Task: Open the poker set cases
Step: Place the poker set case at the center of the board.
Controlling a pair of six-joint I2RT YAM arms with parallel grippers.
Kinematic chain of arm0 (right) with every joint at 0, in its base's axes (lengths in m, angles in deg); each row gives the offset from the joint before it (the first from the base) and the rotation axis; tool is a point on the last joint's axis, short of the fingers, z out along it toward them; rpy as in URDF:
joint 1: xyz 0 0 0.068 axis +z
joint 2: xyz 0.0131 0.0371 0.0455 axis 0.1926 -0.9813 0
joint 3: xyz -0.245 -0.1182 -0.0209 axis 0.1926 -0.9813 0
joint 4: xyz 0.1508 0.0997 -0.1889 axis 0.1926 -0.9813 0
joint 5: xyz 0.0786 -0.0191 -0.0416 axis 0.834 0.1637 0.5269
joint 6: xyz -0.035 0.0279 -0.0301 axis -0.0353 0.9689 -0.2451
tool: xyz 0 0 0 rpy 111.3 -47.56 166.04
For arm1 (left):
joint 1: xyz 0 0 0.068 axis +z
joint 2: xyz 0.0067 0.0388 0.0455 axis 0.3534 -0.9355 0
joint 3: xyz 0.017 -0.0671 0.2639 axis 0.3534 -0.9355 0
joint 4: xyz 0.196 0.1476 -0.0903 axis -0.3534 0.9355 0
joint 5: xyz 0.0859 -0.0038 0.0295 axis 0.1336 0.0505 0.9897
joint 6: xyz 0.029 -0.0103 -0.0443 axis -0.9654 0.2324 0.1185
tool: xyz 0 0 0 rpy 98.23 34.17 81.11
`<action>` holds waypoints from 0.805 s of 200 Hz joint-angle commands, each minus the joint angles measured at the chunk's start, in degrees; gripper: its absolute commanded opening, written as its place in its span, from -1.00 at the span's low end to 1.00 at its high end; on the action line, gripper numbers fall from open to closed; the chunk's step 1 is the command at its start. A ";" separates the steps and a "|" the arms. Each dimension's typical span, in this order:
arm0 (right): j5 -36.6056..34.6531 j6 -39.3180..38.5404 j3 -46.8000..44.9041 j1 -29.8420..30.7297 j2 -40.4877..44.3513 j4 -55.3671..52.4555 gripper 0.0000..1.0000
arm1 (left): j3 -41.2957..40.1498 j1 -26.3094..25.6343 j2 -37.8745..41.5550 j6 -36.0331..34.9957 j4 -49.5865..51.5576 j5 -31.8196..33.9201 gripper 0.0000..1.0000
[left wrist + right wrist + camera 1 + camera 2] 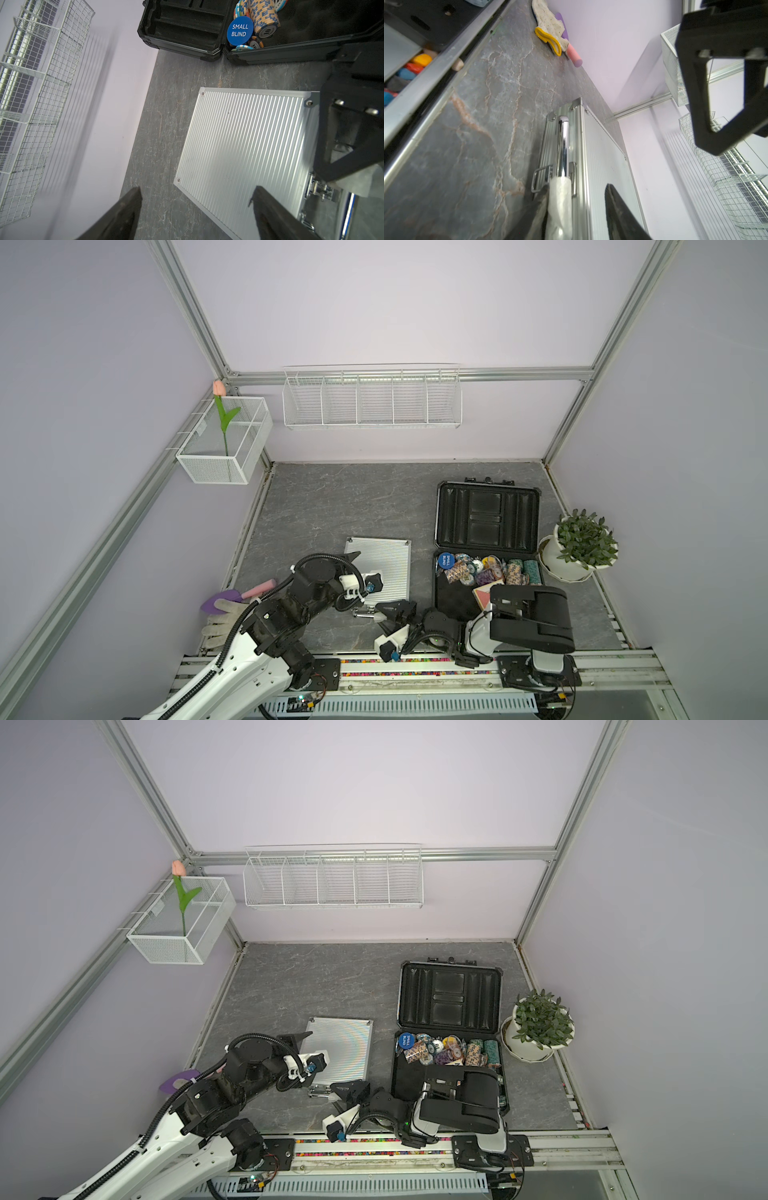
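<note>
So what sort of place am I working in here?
Most likely a staged robot test cell rather than a real room: an aluminium frame borders plain lilac panels around a small stone-look tabletop, with a wire basket and a potted plant as props.

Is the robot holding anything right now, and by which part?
Nothing looks held. The left gripper hangs open above the ribbed silver aluminium case. The right gripper is open beside its shiny chrome handle, not clamped on it.
</note>
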 commanded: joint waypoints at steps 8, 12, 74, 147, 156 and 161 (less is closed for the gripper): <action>-2.34 3.80 -0.73 0.33 3.61 2.95 -0.06 | 3.08 0.19 -0.52 3.98 -0.89 1.05 0.70; -2.61 3.92 -0.87 0.33 3.97 2.89 -0.05 | 3.33 0.18 -0.52 4.49 -1.03 1.10 0.70; -8.68 5.11 -1.18 0.46 5.21 2.23 0.05 | 7.95 0.23 -4.03 16.66 -3.03 7.85 0.69; -12.53 18.99 3.26 0.48 20.78 -25.00 0.24 | 14.20 0.28 -8.15 50.99 0.47 20.07 0.62; -12.23 22.84 4.29 0.47 24.20 -31.28 0.26 | 14.39 0.41 -8.52 54.99 1.28 20.38 0.62; -11.82 24.98 4.98 0.47 25.85 -35.24 0.27 | 14.31 0.45 -8.73 56.93 1.30 20.98 0.62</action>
